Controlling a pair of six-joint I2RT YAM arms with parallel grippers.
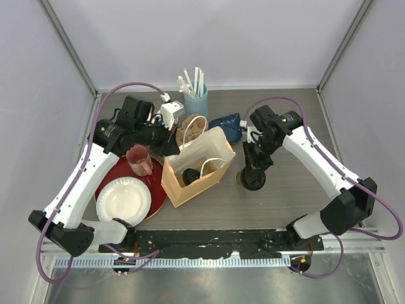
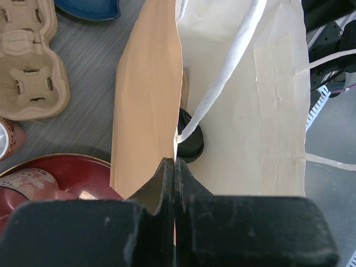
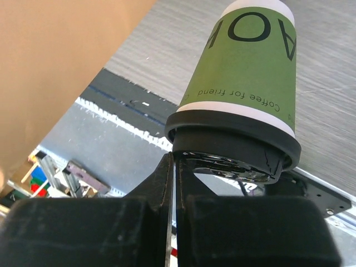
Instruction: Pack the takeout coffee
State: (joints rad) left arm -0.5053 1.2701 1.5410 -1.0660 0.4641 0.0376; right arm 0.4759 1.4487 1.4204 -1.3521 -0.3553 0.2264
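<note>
My left gripper [image 2: 174,177] pressed shut on paper bag [image 2: 147,100] rim, holding mouth open. My right gripper [image 3: 173,167] pinches lid rim of green cup [image 3: 245,78], just right of bag. Other lidded cup [image 2: 190,140] already inside. Risk: thin rim pinch slips, cup tips, lid pops; white handle [image 2: 222,83] snags cup. Bare counter [image 1: 278,202] at right; bag mouth narrow.

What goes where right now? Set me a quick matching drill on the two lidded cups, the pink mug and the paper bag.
Things:
1. green cup
2. black-lidded cup
3. pink mug
4. paper bag

Places or states:
A. inside the bag
B. rim pinched by the left hand
C. on the red plate
D. right of the bag, at the right hand

Pairs: 1-D, 2-A, 3-C, 4-B
</note>
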